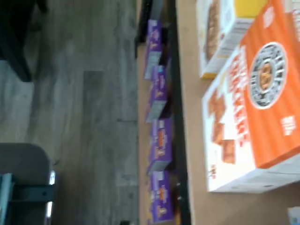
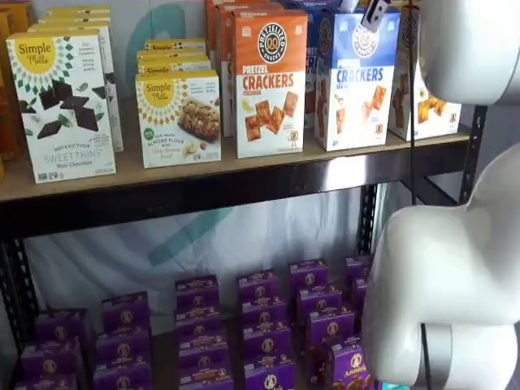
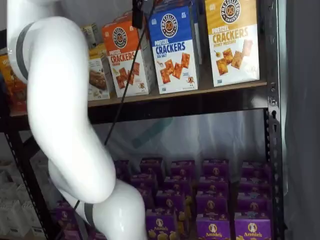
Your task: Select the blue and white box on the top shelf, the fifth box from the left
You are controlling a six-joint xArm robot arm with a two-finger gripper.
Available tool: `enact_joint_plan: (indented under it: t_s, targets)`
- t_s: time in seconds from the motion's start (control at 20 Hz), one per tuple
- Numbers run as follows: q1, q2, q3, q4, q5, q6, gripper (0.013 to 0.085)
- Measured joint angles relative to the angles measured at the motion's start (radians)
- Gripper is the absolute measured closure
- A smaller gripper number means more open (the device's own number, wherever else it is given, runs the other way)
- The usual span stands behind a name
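Note:
The blue and white box [image 2: 355, 77] stands upright on the top shelf [image 2: 244, 168], right of an orange box; it also shows in the other shelf view [image 3: 174, 47]. The gripper [image 2: 374, 13] hangs from the top edge in front of this box's upper part. In a shelf view only dark fingers [image 3: 137, 13] show with a cable beside them, just left of the box's top. No gap between the fingers can be made out and nothing is in them. The wrist view shows the shelf board [image 1: 192, 117] but not clearly the blue box.
An orange Pretzel Crackers box [image 2: 270, 81] stands left of the blue one and looks large at the right of the wrist view [image 1: 255, 103]. A yellow cracker box [image 3: 231, 40] stands right. Simple Mills boxes [image 2: 179, 118] stand further left. Small purple boxes [image 2: 260, 317] fill the lower level. The white arm [image 3: 60, 110] crosses in front.

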State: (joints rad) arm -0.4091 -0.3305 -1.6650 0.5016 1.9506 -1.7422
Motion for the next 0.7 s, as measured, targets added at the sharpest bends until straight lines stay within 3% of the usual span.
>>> enact_joint_plan:
  t_s: [0.15, 0.3, 0.55, 0.7]
  targets:
    - [-0.019, 0.011, -0.007, 0.045, -0.068, 0.002, 0.0130]
    - [-0.012, 0.008, 0.019, 0.054, -0.171, -0.003, 0.0130]
    - [0.020, 0.047, 0.012, 0.011, -0.272, -0.015, 0.0130]
    - [0.038, 0.095, -0.029, -0.032, -0.275, -0.022, 0.0130]
